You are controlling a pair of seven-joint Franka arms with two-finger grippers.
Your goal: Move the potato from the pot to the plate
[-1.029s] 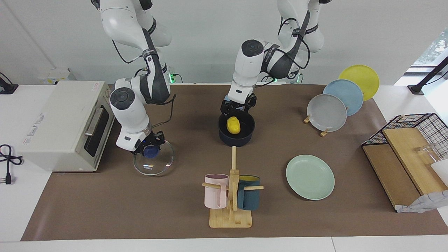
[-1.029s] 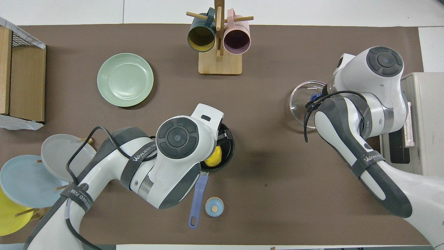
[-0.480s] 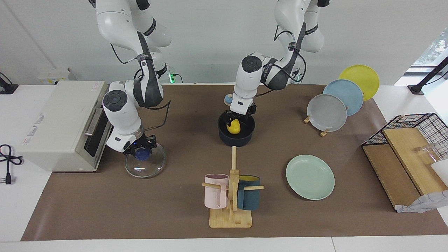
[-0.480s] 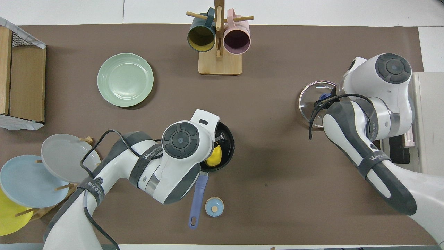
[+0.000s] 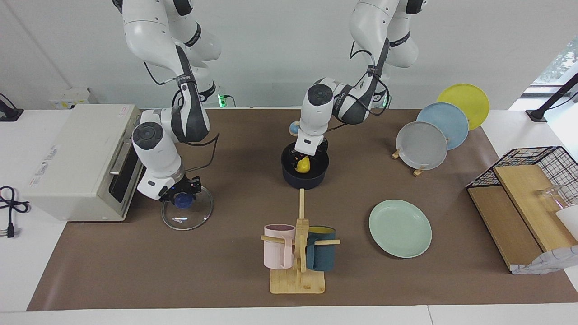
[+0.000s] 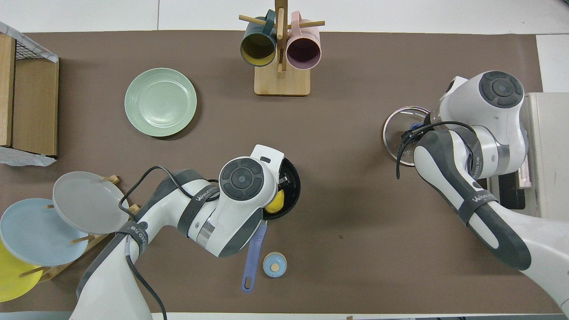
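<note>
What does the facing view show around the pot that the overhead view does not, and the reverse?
Only the facing view shows the left gripper down inside the pot, at the potato. Only the overhead view shows the pot's long blue handle pointing toward the robots. Both show the potato in the pot, the mint plate bare, and the right gripper at the glass lid.
</note>
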